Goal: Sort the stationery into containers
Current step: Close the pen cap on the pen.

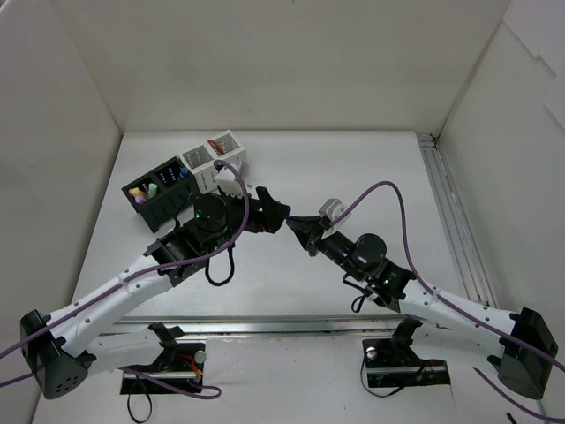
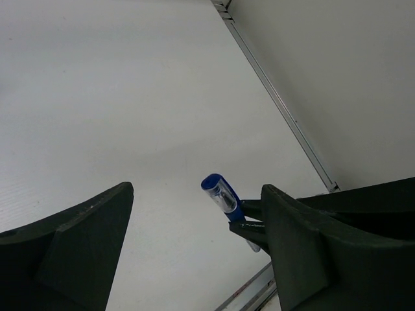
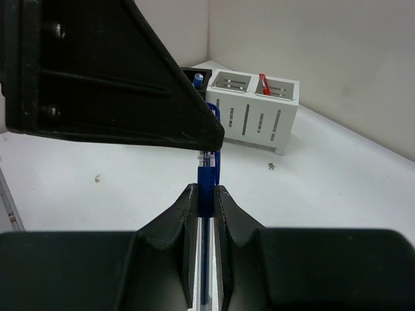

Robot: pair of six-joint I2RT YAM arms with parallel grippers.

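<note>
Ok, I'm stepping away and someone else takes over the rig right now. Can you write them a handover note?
Left gripper: open, fingers spread either side of the pen's capped end.
Right gripper: shut on the clear-blue capped pen, held above mid-table.
Black boxy organiser, far left: holds green and blue items.
White slotted organiser, beside it: holds a red pen.
Done: the top view shows no other loose stationery.
Left: this pen needs a compartment. It is probably being passed to the left arm, which is nearer the organisers.
</note>
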